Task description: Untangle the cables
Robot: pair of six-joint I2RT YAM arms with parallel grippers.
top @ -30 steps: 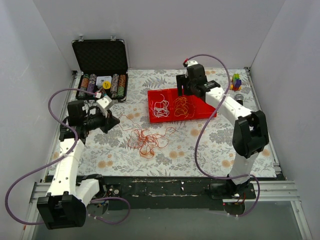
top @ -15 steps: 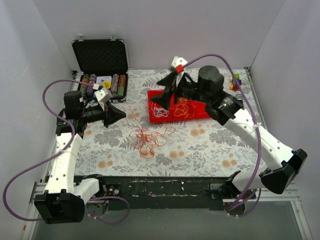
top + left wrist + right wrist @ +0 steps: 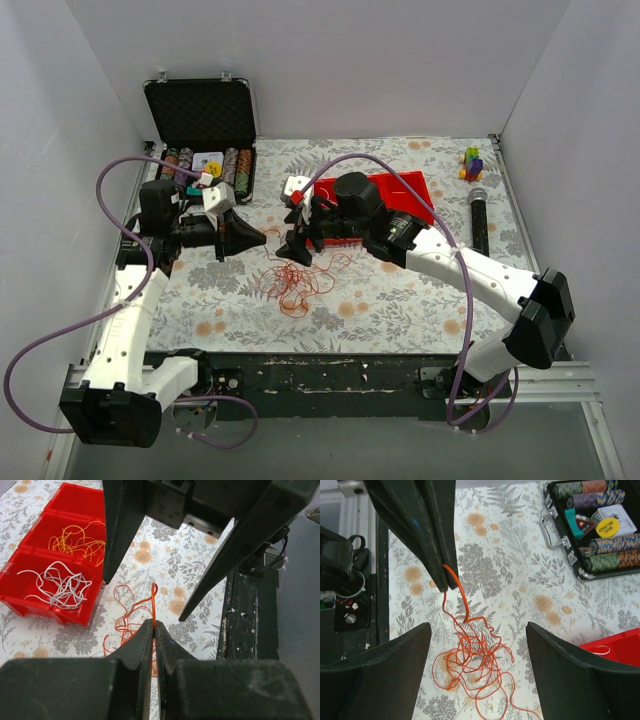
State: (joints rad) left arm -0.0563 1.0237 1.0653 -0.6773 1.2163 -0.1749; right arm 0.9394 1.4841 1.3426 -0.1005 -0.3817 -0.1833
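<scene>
A lab test cell: white partition walls, aluminium-framed table.

From the top, the right arm covers the left part of the tray, so the cables in it are hidden. In its own view, the left gripper hides part of the red cable. The case runs off the right wrist picture's edge.

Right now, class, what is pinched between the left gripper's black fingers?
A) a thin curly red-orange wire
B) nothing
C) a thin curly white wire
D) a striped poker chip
A: the left gripper is shut on a strand of the thin red-orange wire, as both wrist views show.
</scene>
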